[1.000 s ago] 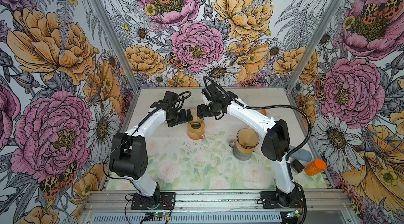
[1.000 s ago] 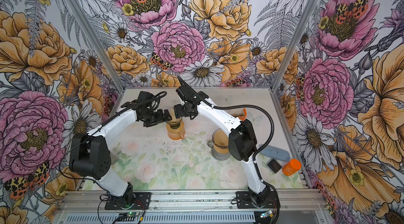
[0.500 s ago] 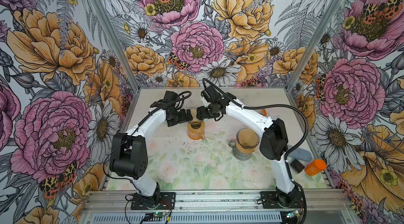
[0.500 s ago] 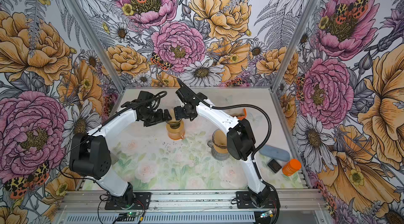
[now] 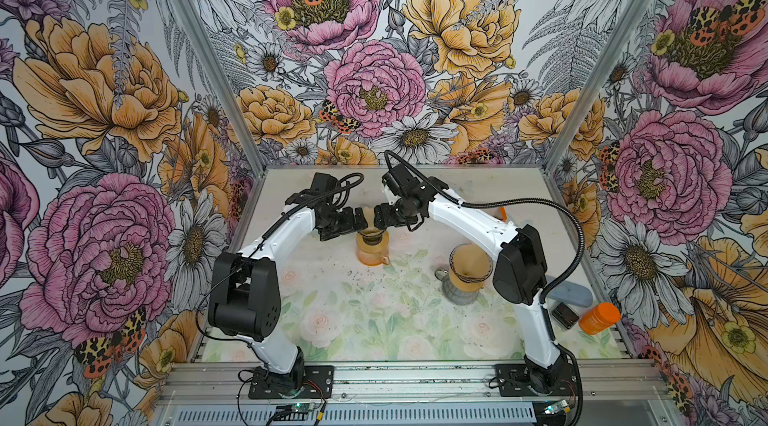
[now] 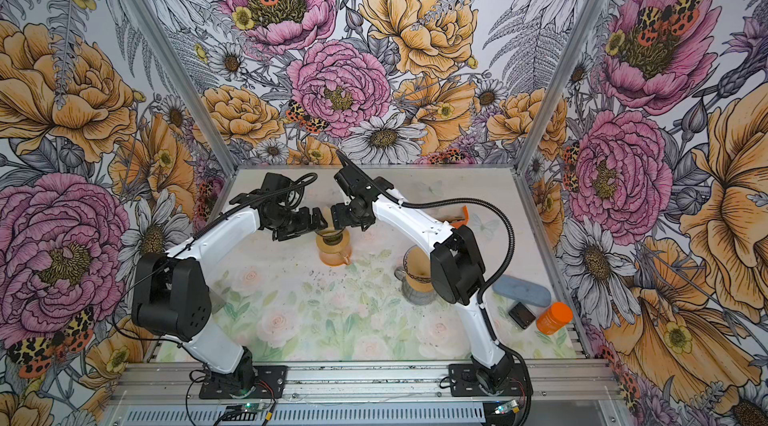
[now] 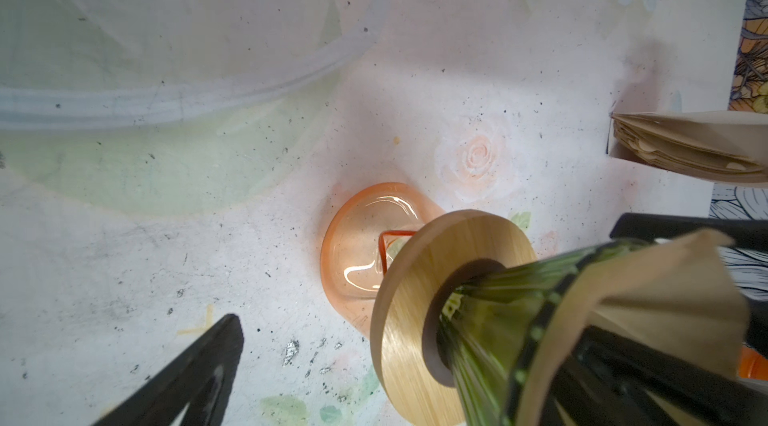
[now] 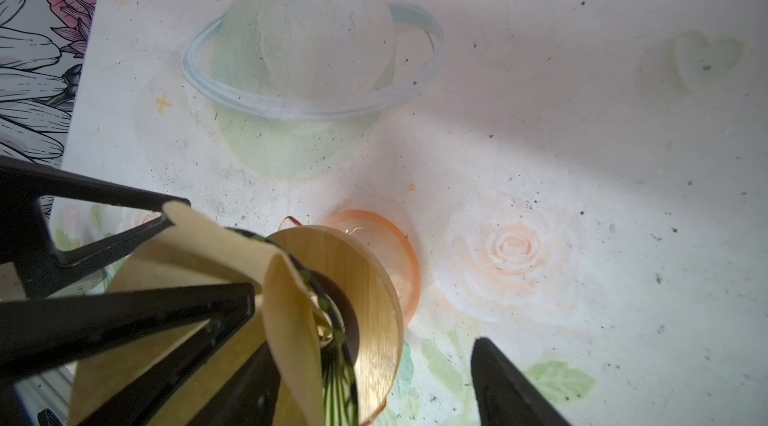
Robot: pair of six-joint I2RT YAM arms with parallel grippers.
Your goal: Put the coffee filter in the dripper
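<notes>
A green glass dripper with a wooden collar rests on an orange glass carafe mid-table. The brown paper coffee filter sits in its cone, the top edge folded and sticking up above the rim; in both top views the filter shows between the two grippers. My left gripper is open and straddles the dripper from the left. My right gripper is open too, with one finger against the filter and the other finger clear of the dripper.
A stack of spare filters stands in an orange holder at the back right. Under the right arm is a glass mug with a second dripper on it. At the right edge lie a grey case, a black box and an orange jar.
The right gripper has barely moved. The left arm, dripper and carafe have stayed where they were.
</notes>
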